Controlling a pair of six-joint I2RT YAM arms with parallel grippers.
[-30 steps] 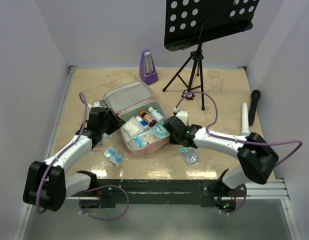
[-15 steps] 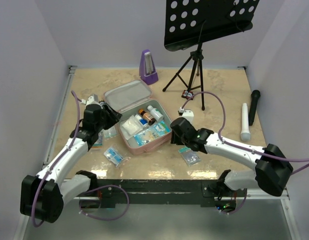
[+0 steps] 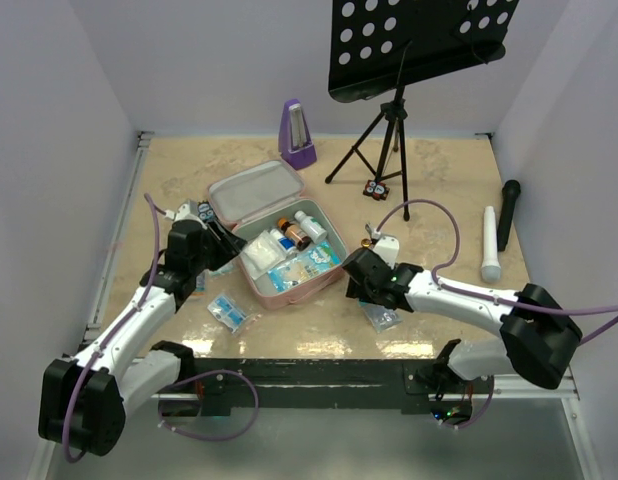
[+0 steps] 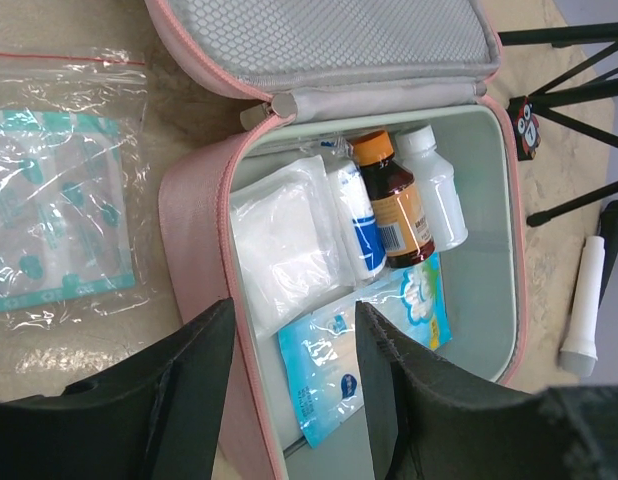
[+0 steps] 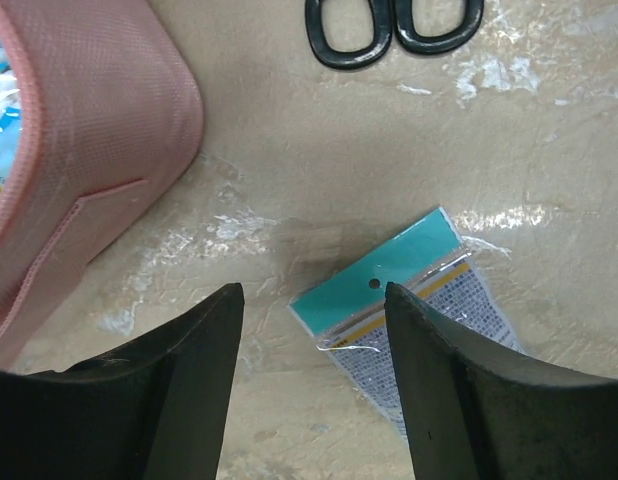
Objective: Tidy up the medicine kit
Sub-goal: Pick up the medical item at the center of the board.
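My right gripper (image 3: pixel 363 292) has drawn back from the right edge of the medicine kit (image 3: pixel 254 192) and now hangs over a teal packet (image 3: pixel 381 316) on the table. My left gripper (image 3: pixel 219 246) has barely shifted at the kit's left side. From above, the kit lies open in the middle of the table, lid folded back toward the far wall.

In my left wrist view, my left gripper (image 4: pixel 294 310) is spread and empty above the kit's near pink wall (image 4: pixel 194 250). Inside lie a white gauze pack (image 4: pixel 284 240), a brown bottle (image 4: pixel 394 205), a white bottle (image 4: pixel 434 190) and a blue-and-white sachet (image 4: pixel 329 375). A clear zip bag (image 4: pixel 54 220) rests just beside the kit.

In my right wrist view, my right gripper (image 5: pixel 311 295) is released and holds nothing. The teal packet (image 5: pixel 409 300) lies below my fingers, the kit's pink corner (image 5: pixel 79 120) is at the left, and two black loop handles (image 5: pixel 394 25) lie beyond.
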